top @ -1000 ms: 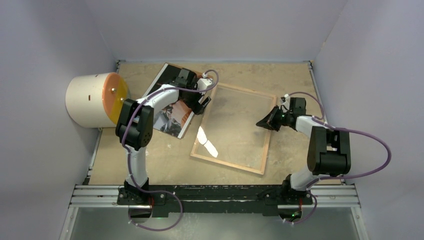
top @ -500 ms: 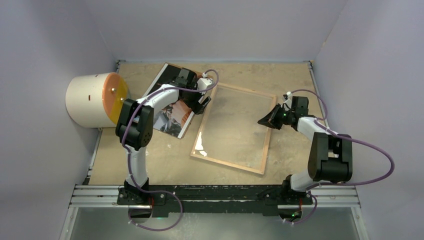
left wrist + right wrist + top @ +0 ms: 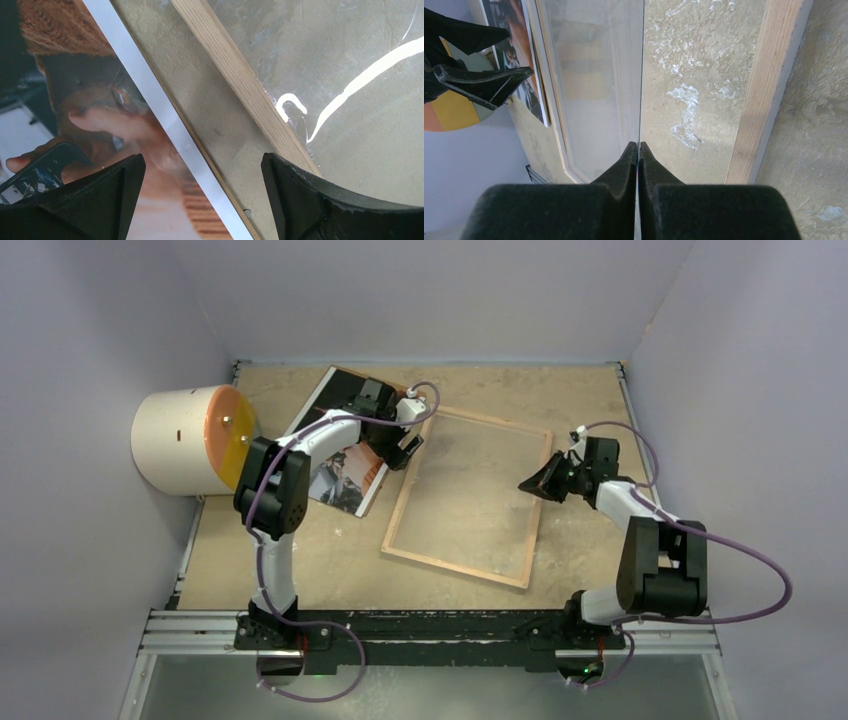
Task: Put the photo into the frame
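Going left to right: a white cylinder with an orange lid [image 3: 178, 440] lies on its side at the 9 o'clock edge of the tan surface [image 3: 300, 570]. It doesn't look like part of the job.

Next is the glossy dark photo with reddish-orange tones and a white border [image 3: 345, 478]. It lies face up around 10 o'clock and isn't in the frame yet. Its 3 o'clock edge sits just beside the frame's rail.

The left tool [image 3: 200, 162] hangs wide open over that gap, one finger above the print and one above the rail, gripping nothing.

The thin light-wood rectangular frame [image 3: 455, 568] lies flat mid-surface, wood side up.

At its 3 o'clock side the right tool [image 3: 530, 483] is clenched tight. In the wrist view it seems to be pinching the thin edge of the clear glass pane [image 3: 594, 75], which runs straight out from the fingertips.

My read is we're still in the setup step, sorting out the frame while the other arm lines up on the photo. Next, the left tool needs to drop onto the photo's border, get a bite on it, and drag it toward 3 o'clock inside the rails. That'll be fiddly with flat paper.

Compared with a second ago, the bright glare streak near the frame's 7 o'clock corner has shrunk and disappeared. The right arm has drifted a little toward 3 o'clock. The left arm has barely budged.
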Action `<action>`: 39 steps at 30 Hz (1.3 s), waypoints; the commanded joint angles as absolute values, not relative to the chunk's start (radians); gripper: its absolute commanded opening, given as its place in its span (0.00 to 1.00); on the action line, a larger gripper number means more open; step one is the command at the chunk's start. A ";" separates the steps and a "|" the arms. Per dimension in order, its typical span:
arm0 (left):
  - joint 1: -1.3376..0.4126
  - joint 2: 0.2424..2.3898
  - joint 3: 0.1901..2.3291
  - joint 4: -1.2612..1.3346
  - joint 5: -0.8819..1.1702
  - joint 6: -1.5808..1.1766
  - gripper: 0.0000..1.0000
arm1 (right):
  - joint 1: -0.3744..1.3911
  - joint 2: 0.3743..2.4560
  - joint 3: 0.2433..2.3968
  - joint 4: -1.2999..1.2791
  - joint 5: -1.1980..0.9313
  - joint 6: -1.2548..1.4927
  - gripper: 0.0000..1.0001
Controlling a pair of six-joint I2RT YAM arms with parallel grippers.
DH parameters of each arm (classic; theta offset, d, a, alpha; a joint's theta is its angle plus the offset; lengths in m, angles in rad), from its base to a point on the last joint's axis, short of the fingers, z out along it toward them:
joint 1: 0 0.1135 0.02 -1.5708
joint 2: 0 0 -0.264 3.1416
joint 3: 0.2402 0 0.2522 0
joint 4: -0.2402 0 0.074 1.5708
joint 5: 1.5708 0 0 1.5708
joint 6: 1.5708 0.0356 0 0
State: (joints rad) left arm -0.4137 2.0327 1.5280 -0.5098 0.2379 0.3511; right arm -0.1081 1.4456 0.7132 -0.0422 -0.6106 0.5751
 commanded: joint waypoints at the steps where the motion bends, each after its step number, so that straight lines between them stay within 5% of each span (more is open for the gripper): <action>1: -0.419 2.028 1.554 -0.488 0.235 0.357 0.92 | -0.114 1.389 0.693 0.015 -0.593 0.584 0.00; 23: -0.418 2.033 1.458 -0.447 0.172 0.416 0.76 | -0.112 1.279 0.539 0.565 -0.884 0.836 0.00; 39: -0.420 2.031 1.442 -0.451 0.195 0.424 0.72 | -0.106 1.309 0.513 0.692 -0.846 0.923 0.00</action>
